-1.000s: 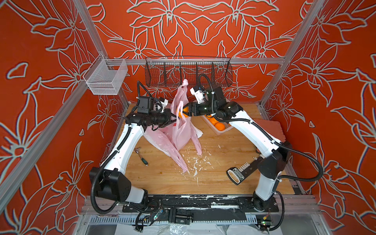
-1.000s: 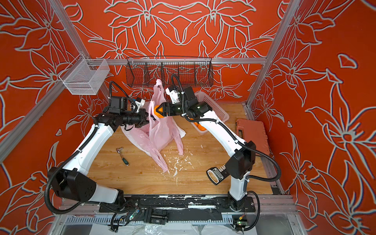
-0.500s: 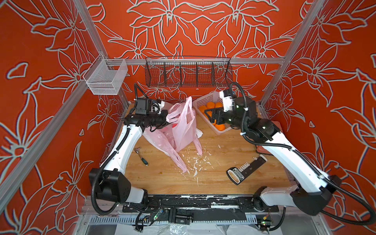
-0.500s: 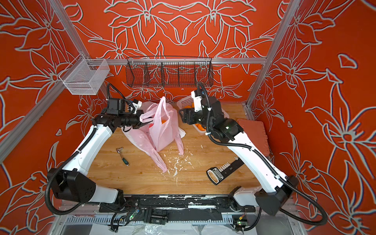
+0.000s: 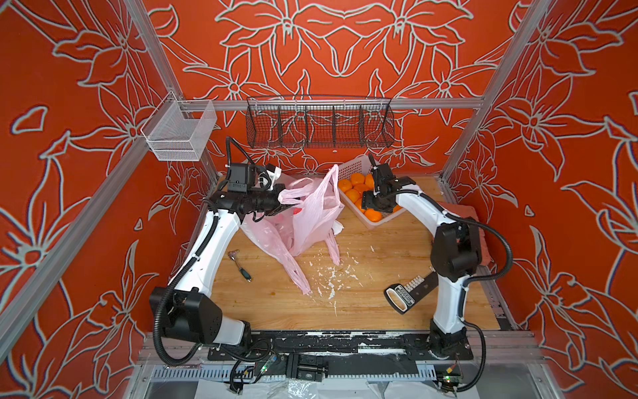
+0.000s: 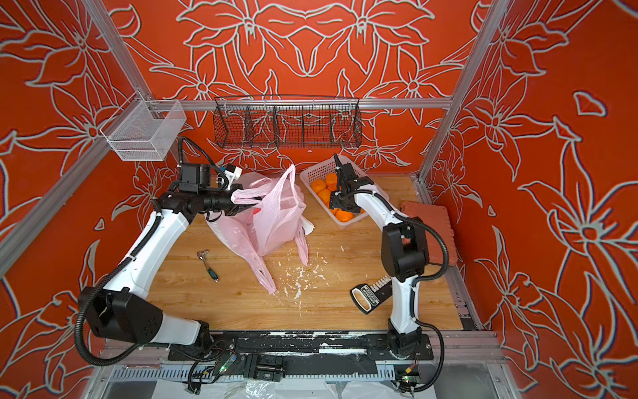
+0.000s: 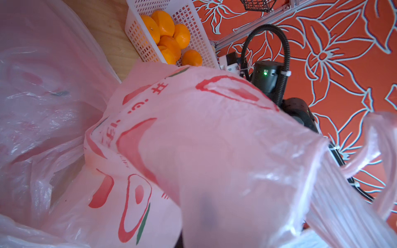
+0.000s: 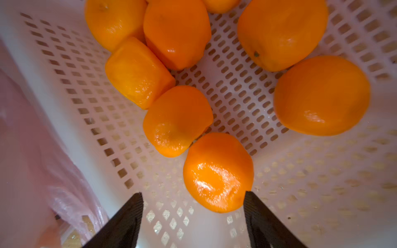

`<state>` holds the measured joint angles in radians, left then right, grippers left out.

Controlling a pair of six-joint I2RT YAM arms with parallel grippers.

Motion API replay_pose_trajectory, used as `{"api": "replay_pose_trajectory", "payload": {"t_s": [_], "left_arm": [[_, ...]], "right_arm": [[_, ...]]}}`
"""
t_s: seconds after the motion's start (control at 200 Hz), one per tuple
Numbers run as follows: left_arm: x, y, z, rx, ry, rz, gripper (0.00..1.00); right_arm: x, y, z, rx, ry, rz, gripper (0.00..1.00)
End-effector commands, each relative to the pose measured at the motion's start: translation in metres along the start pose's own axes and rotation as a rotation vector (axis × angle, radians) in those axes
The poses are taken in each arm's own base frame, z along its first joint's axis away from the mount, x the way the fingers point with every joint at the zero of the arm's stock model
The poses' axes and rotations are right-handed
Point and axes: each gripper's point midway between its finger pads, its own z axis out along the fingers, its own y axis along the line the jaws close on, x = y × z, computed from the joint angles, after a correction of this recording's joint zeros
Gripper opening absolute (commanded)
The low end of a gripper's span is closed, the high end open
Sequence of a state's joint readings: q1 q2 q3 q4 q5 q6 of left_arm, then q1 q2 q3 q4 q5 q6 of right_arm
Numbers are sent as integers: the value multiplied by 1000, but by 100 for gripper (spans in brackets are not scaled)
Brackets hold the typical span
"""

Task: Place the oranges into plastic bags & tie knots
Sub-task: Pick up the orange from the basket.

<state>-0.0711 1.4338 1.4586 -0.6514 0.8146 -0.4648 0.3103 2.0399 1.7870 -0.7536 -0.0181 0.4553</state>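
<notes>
Nearest the camera, a black mounting rail [image 5: 310,342] carries both arm bases, then comes the light wooden tabletop [image 5: 379,248]. Front right, a flat black tool with a loop handle and a row of white keys [image 5: 407,297] lies just beside the right arm's upright link. Front left, a small screwdriver with a green grip [image 5: 240,265] lies alone, with white crumbly scraps [image 5: 331,276] strewn between the two. Mid table, in both top views, thin translucent pink bags with red fruit prints [image 5: 314,221] are crumpled into one heap, a long tail of film trailing toward the front. The left gripper [image 5: 288,206] reaches in level from the left, clenched on a twisted handle loop [image 5: 293,193] of the upright bag and holding it up. In the left wrist view printed film [image 7: 193,133] covers the fingers, so the pinch spot is probably the loop's base. The bag's other handle loop stands up free. At the right table edge lies a red-orange plastic case [image 6: 428,224]. Further back on the right, a pale perforated plastic basket [image 5: 352,165] sits just beside the bags and holds the small glossy bright-orange oranges [image 5: 357,179], bunched on its floor. The right gripper [image 8: 192,194] points down into the basket with jaws spread wide, nothing clamped. The nearest orange [image 8: 218,171] sits just ahead of the black fingertips [image 8: 129,214]. On the back frame hang a black wire rack [image 5: 319,127] and a white mesh box [image 5: 179,138]
</notes>
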Motion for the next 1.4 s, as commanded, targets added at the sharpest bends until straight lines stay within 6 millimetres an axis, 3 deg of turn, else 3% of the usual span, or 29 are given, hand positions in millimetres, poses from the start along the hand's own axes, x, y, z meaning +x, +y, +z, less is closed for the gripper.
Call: {"api": "replay_pose_trajectory", "payload": {"t_s": [0.0, 0.13, 0.33, 0.605, 0.831, 1.051, 1.396], "left_arm": [[-1, -3, 1, 25, 9, 8, 0], [-1, -4, 2, 33, 13, 3, 0], [-2, -5, 1, 36, 14, 4, 0], [-2, -6, 1, 40, 16, 5, 0], [-1, -8, -2, 38, 9, 0, 0], [-6, -13, -11, 29, -36, 6, 0], [-9, -13, -3, 57, -2, 14, 0]], "right_arm": [[-12, 8, -3, -69, 26, 2, 79], [-16, 16, 16, -99, 55, -8, 81], [-18, 10, 41, -60, 101, 1, 78], [-1, 9, 54, -56, 184, -1, 81], [4, 7, 68, -41, 222, 9, 73], [3, 1, 51, -20, 184, 8, 55], [-10, -2, -33, -71, -15, 25, 45]]}}
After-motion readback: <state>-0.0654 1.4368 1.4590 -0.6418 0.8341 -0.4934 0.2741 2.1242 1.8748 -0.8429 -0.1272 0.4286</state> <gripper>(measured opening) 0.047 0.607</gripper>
